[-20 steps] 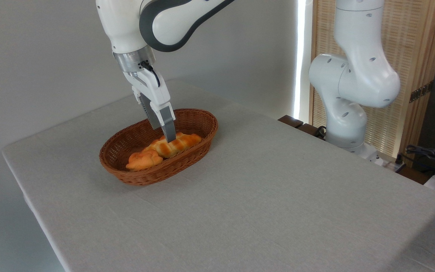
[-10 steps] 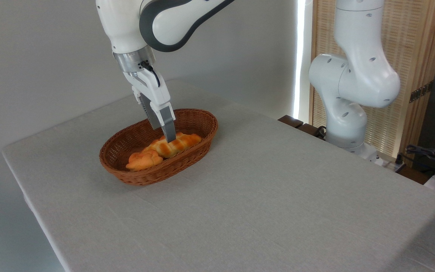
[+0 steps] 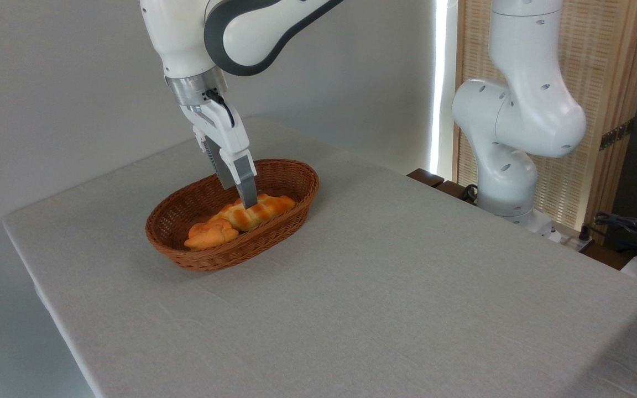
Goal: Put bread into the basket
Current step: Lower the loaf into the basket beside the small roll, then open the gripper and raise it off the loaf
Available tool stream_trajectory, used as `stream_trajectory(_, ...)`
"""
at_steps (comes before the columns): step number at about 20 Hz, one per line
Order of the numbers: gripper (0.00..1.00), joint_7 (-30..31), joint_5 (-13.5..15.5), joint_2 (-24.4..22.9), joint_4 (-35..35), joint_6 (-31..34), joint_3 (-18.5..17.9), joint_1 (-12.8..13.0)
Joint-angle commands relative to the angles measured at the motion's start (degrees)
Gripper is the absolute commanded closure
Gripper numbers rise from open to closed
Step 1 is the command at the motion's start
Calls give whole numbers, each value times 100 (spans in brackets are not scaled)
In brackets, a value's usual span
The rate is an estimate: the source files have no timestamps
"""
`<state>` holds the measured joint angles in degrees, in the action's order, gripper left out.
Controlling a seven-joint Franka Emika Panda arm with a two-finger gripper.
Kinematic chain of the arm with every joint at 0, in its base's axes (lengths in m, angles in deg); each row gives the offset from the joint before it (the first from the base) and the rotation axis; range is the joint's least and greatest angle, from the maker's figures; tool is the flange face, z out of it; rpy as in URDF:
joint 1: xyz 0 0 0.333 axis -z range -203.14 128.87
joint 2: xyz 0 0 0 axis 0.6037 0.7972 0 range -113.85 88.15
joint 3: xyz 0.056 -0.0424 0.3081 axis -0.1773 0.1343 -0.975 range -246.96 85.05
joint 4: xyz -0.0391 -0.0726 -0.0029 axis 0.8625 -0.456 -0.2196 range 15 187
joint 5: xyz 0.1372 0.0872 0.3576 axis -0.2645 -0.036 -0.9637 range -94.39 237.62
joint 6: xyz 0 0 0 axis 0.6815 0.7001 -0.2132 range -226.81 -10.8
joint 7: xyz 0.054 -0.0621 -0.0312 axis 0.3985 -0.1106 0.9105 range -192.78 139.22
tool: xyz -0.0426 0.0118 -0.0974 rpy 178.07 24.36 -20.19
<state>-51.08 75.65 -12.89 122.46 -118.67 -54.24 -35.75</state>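
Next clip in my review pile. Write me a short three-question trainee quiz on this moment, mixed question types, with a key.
1. True or false: the long braided golden-orange loaf lies on the grey tablecloth outside the oval brown woven wicker basket.
2. Multiple choice: the small knotted orange bun sits at the basket's A) far right end, B) near left end, C) outside it.
3. Short answer: where are the tool tips?

Key
1. False; it lies inside the basket.
2. B
3. Down at the loaf's middle, one finger in front; they are open, not gripping it.
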Motion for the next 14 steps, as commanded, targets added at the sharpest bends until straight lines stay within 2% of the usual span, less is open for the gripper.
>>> stream_trajectory(1, 0, -75, 71, 66, -238, 139, -52, 19)
stream_trajectory(3, 0, -66, 71, 66, -353, 139, -70, 19)
stream_trajectory(6, 0, -48, 80, 66, -642, 148, -376, 10)
stream_trajectory(10, 0, -153, 44, 57, -1135, 587, -746, 10)
stream_trajectory(14, 0, -856, 44, 40, -1477, 1053, -1071, 10)
